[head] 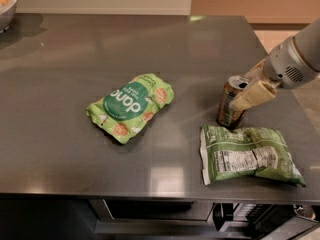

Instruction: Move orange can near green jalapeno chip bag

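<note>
The orange can (228, 109) stands upright on the grey counter (60, 134), right of centre. Its base is just above the top edge of the green jalapeno chip bag (250, 155), which lies flat near the front right edge with its white nutrition panel facing up. My gripper (241, 90) comes in from the right on a grey-white arm (295, 59). Its cream fingers (255, 94) sit on either side of the can's upper part and are opening.
A lime-green pouch (131, 106) with a dark green circle lies in the middle of the counter. A bowl (6, 6) sits at the far left corner. The counter's right edge runs close behind the arm, and the front edge is just below the chip bag.
</note>
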You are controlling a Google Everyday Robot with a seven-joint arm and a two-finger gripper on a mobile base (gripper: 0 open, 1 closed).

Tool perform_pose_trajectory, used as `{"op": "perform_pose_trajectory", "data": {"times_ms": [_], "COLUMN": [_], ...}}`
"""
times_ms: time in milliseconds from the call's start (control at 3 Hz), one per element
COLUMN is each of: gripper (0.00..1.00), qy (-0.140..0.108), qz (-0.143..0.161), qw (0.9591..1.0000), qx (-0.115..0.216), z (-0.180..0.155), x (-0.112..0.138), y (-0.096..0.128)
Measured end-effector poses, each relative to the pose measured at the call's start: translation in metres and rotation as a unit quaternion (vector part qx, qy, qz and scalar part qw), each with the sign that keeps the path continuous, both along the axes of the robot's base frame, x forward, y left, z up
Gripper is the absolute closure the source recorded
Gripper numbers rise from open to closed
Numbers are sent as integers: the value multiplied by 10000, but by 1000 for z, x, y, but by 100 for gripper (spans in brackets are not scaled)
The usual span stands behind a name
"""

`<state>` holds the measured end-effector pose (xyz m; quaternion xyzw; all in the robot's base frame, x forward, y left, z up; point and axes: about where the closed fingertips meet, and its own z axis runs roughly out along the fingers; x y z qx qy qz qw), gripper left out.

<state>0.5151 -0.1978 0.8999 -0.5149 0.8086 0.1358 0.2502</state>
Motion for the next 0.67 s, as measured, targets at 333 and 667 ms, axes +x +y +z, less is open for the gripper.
{"op": "perform_pose_trajectory", "data": {"times_ms": [333,667], "gripper": [0,0], "qy": [-2,-2], "qz": [10,11], "qw": [10000,10000], "qx": [-2,-2], "z": [0,0], "x": [0,0], "y": [1,1]}}
